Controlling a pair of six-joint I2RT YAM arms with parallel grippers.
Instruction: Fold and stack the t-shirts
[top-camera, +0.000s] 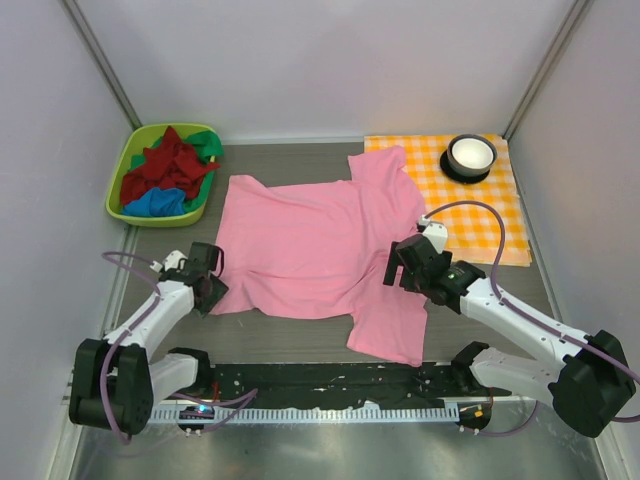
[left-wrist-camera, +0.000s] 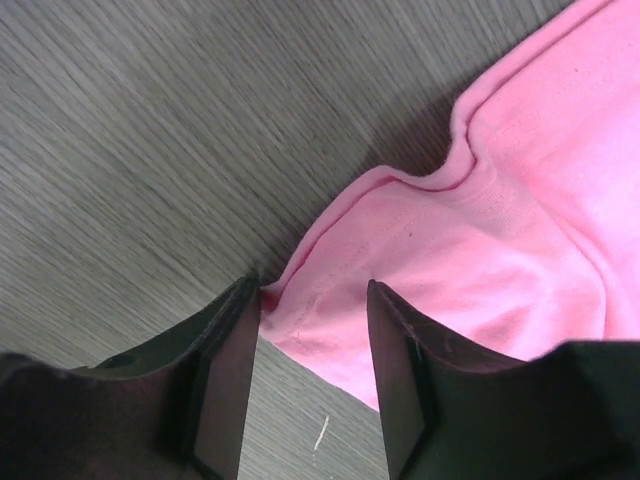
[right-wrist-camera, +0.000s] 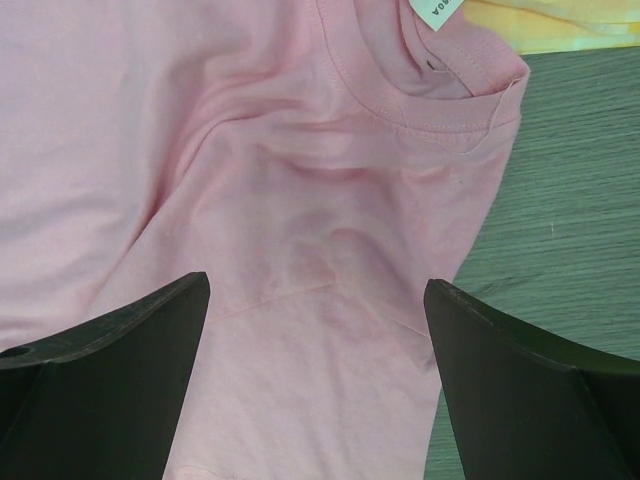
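Observation:
A light pink t-shirt (top-camera: 320, 250) lies spread flat on the table, its collar toward the right. My left gripper (top-camera: 212, 285) is open at the shirt's near left hem corner (left-wrist-camera: 320, 300), with the corner between its fingers. My right gripper (top-camera: 398, 268) is open and hovers over the shirt near the collar (right-wrist-camera: 430, 95), where a white label shows. Dark red (top-camera: 165, 165), green (top-camera: 205, 143) and bright blue (top-camera: 155, 203) shirts lie crumpled in a green basket (top-camera: 118, 190) at the back left.
An orange-and-white checked cloth (top-camera: 480, 210) lies at the back right, with a white bowl (top-camera: 470, 155) on a dark coaster on it. The shirt's far sleeve overlaps the cloth's edge. Grey walls enclose the table. A black rail (top-camera: 320, 380) runs along the near edge.

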